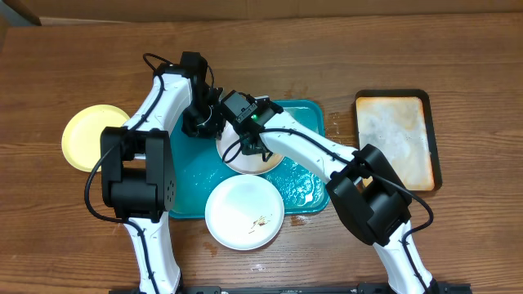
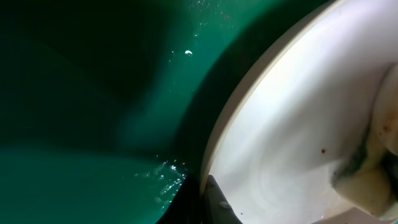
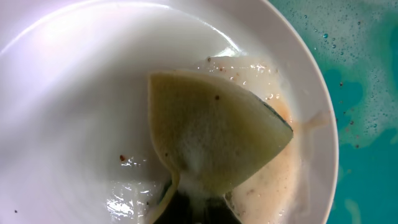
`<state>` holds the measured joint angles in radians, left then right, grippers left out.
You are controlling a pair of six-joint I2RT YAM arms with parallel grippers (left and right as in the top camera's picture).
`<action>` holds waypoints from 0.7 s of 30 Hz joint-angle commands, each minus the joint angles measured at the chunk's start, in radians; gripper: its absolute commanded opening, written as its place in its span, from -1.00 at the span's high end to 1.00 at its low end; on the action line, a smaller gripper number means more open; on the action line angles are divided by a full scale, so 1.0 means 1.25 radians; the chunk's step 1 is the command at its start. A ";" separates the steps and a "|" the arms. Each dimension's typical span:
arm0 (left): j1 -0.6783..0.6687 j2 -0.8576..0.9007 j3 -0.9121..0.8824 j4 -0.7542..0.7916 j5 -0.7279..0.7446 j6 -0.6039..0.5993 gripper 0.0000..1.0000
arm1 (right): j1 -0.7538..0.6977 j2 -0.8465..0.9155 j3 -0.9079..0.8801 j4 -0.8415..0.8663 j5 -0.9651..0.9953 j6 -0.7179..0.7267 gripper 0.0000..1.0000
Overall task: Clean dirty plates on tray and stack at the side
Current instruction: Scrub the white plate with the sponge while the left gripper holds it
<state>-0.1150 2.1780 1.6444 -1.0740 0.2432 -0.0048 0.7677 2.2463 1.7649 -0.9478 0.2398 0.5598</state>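
two robot arms meet over a teal tray (image 1: 304, 122) at the centre of a wooden table (image 1: 458, 49). a white plate (image 1: 245, 166) lies in the wet tray, a little toward 12 o'clock of its middle. the right gripper (image 1: 257, 145) reaches in from 4 o'clock and is clamped on a yellowish sponge (image 3: 211, 143), pressing it flat into the plate's (image 3: 81, 93) well. its fingers are almost wholly hidden under the sponge. pale foam (image 3: 280, 168) with small brown specks spreads from the sponge toward the rim at 3 o'clock. the left gripper (image 1: 211, 126) comes in from 8 o'clock and sits at the plate's 10 o'clock edge. in the left wrist view one dark fingertip (image 2: 216, 200) lies against the plate's rim (image 2: 249, 99), with glossy tray floor (image 2: 93, 174) beside it. the other finger is on the other side of the rim, so this gripper is pinching the rim. a second white plate (image 1: 243, 212), marked with thin brown smears, sits at the tray's 6 o'clock, overhanging its front edge. a pale yellow plate (image 1: 86, 137) rests on the table at the tray's 9 o'clock, partly under the left arm. a narrow rust-stained tray (image 1: 395, 139) with a black rim lies on the table at 3 o'clock, apart from the teal tray. suds dot the wet teal surface (image 3: 367, 74) beside the plate.
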 commanded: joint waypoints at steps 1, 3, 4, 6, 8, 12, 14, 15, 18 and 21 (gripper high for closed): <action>0.001 0.008 0.008 -0.002 0.011 0.003 0.92 | -0.009 0.020 -0.001 0.022 -0.056 0.034 0.92; -0.002 0.008 0.008 -0.002 0.014 0.003 0.92 | -0.020 0.020 -0.001 0.052 -0.095 0.034 0.92; -0.004 0.008 0.008 -0.002 0.014 0.004 0.92 | -0.025 0.020 0.000 0.066 -0.117 0.034 0.92; -0.009 0.008 0.008 -0.002 0.013 0.004 0.92 | -0.037 0.020 0.000 0.101 -0.166 0.034 0.92; -0.016 0.008 0.008 -0.002 0.013 0.004 0.92 | -0.046 0.020 0.000 0.130 -0.198 0.035 0.92; -0.030 0.008 0.008 -0.002 0.012 0.003 0.92 | -0.060 0.020 0.000 0.134 -0.190 0.077 0.92; -0.034 0.008 0.008 -0.002 0.011 0.003 0.92 | -0.068 0.020 0.000 0.111 -0.154 0.085 0.92; -0.034 0.008 0.008 -0.002 0.010 0.003 0.92 | -0.073 0.020 0.000 0.096 -0.133 0.085 0.92; -0.034 0.008 0.008 -0.002 0.010 0.003 0.92 | -0.094 0.022 -0.001 0.031 -0.077 0.086 0.92; -0.033 0.008 0.008 -0.002 0.008 -0.002 0.92 | -0.121 0.029 -0.010 -0.034 -0.036 0.085 0.92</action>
<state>-0.1581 2.1780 1.6444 -1.0740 0.2508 -0.0051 0.6624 2.2509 1.7672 -0.9379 0.0982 0.6533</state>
